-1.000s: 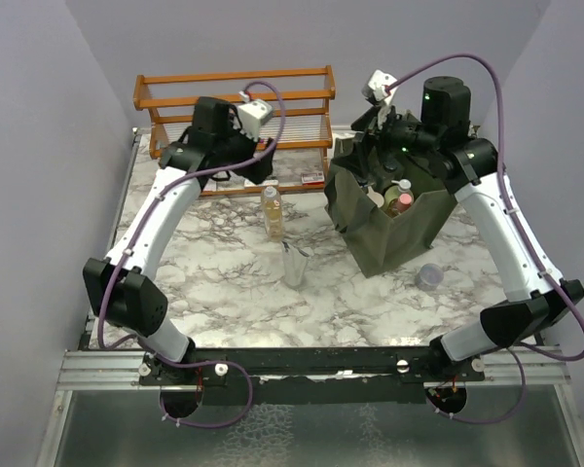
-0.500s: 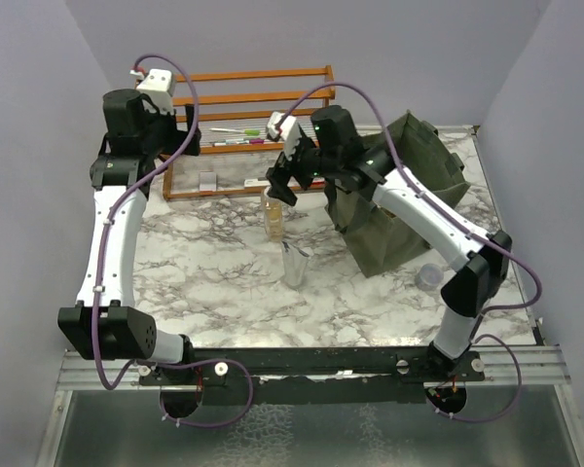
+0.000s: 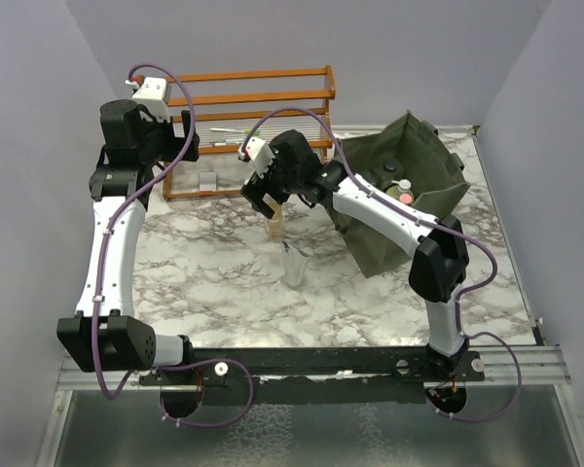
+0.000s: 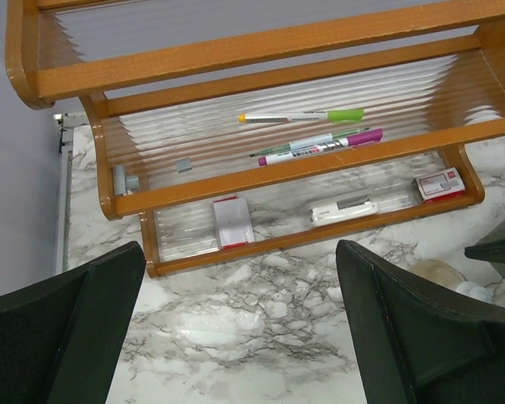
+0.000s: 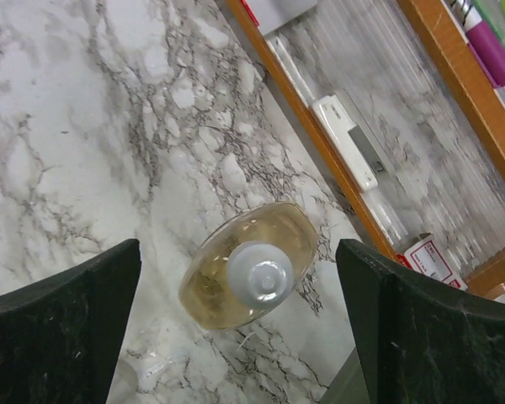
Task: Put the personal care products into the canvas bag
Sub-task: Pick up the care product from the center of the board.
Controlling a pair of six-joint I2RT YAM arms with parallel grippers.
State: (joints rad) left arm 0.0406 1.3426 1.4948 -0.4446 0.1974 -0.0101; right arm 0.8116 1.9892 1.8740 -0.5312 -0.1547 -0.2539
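An amber bottle [image 3: 273, 226] with a pale grey cap stands upright on the marble in front of the rack. My right gripper [image 3: 264, 199] hangs open right above it; in the right wrist view the bottle [image 5: 251, 268] sits between the spread fingers [image 5: 63, 324], untouched. A silver tube [image 3: 294, 265] stands just nearer on the table. The olive canvas bag [image 3: 433, 190] is open at the back right, with several bottles [image 3: 403, 191] inside. My left gripper [image 3: 175, 136] is raised at the far left beside the rack, open and empty [image 4: 236, 337].
The orange wooden rack [image 3: 234, 97] stands at the back and holds pink and green pens [image 4: 320, 141], a white stapler-like item [image 4: 343, 209] and small red-and-white boxes [image 4: 233, 223]. My right arm's elbow [image 3: 438, 263] hangs over the table's right side.
The right arm has swung left out of the bag and now hovers over the amber bottle. The left arm has pulled back to the far left by the rack. Both jaws have opened wider.
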